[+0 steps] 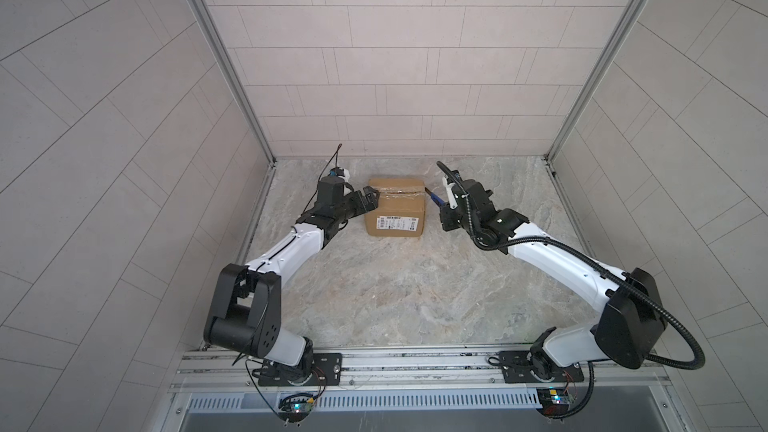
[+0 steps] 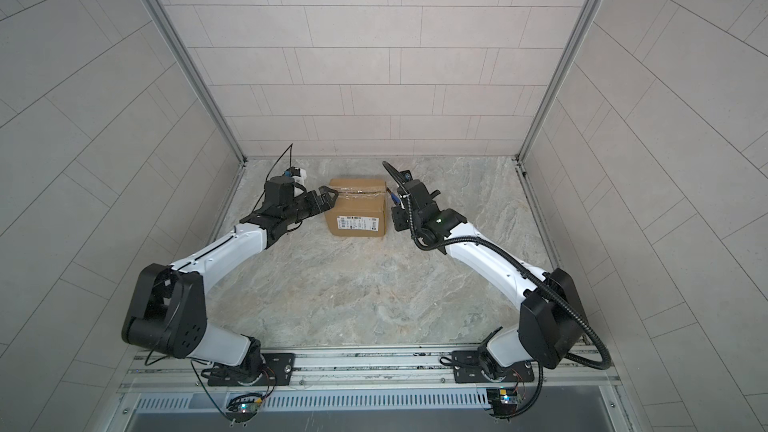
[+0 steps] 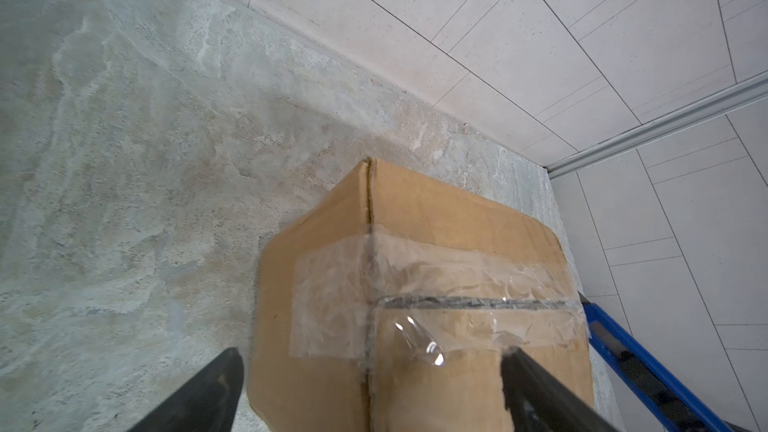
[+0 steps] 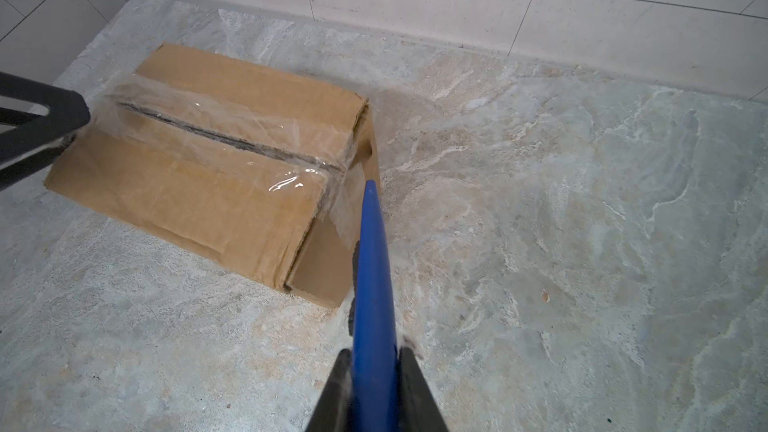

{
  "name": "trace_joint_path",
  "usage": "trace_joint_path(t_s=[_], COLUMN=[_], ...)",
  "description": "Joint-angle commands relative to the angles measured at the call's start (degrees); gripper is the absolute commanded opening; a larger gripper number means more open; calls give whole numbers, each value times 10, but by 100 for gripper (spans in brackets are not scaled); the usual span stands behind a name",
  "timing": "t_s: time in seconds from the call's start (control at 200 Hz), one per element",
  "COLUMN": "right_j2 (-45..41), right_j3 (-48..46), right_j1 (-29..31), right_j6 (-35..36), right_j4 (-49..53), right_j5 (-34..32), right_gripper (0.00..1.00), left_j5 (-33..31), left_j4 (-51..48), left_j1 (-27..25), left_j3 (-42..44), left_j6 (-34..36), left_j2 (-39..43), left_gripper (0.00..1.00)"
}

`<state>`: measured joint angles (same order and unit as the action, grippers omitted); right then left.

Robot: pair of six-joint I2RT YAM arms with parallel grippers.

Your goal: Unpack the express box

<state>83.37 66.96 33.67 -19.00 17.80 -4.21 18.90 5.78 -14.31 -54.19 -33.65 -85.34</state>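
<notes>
The left gripper (image 3: 372, 354), spread wide and empty at the left end of the box (image 1: 395, 209) by the back wall (image 1: 395, 76), may let it skid if the knife (image 4: 372, 268) clenched in the right gripper (image 4: 376, 353) shoves rather than cuts.

Express box (image 1: 395, 218) blocks rear middle; front tabletop (image 1: 395, 292) open.

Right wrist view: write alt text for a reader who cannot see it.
The right gripper, shut on a blue utility knife, aims its tip at the near end of the express box, a brown carton with clear tape along its top seam. The box lies on a stone-patterned table, with the left gripper at its far end.
</notes>
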Motion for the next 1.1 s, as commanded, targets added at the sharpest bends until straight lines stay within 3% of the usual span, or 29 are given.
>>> trace_joint_path(t_s=[0.0, 0.37, 0.571, 0.706, 0.841, 1.091], right_j2=[19, 116, 136, 100, 35, -129], right_j3=[25, 120, 169, 145, 82, -70], right_j1=[-1, -18, -39, -57, -56, -47], right_j6=[14, 48, 59, 51, 38, -35], right_j4=[-25, -12, 13, 26, 38, 69], right_j5=[22, 46, 15, -21, -53, -79], right_gripper=[0, 0, 0, 0, 0, 0], left_j5=[16, 8, -19, -68, -28, -16], left_j4=[33, 143, 128, 48, 45, 46], left_j1=[-9, -91, -125, -107, -31, 15], left_j3=[16, 121, 136, 123, 115, 18], left_j6=[-8, -86, -95, -44, -37, 2], left_j2=[9, 46, 105, 152, 151, 35], left_gripper=[100, 100, 100, 100, 100, 100])
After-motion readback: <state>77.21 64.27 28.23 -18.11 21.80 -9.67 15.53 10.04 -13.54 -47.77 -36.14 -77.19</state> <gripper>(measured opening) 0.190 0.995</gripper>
